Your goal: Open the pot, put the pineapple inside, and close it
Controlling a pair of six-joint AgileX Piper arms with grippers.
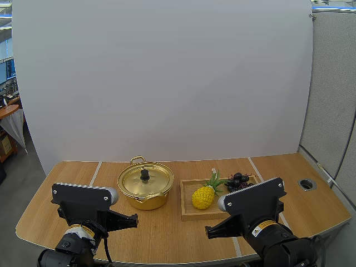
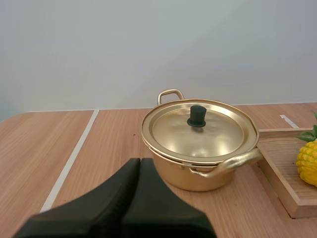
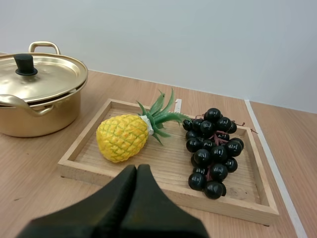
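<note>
A wooden tray (image 1: 192, 216) lies right of centre on the pale wood table (image 1: 161, 236), about midway between its front and back edges, with a bunch of black grapes (image 1: 239, 181) inside its right half.

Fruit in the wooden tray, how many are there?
2. The pineapple lies in the wooden tray nearer the pot; the bunch of grapes lies beside it. None seem hidden.

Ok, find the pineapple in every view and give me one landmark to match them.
High view: pineapple lies in the wooden tray, right of the pot.
Left wrist view: pineapple on the tray, beside the pot.
Right wrist view: pineapple in the tray, between pot and grapes.
Shared landmark: the pot's black lid knob.
</note>
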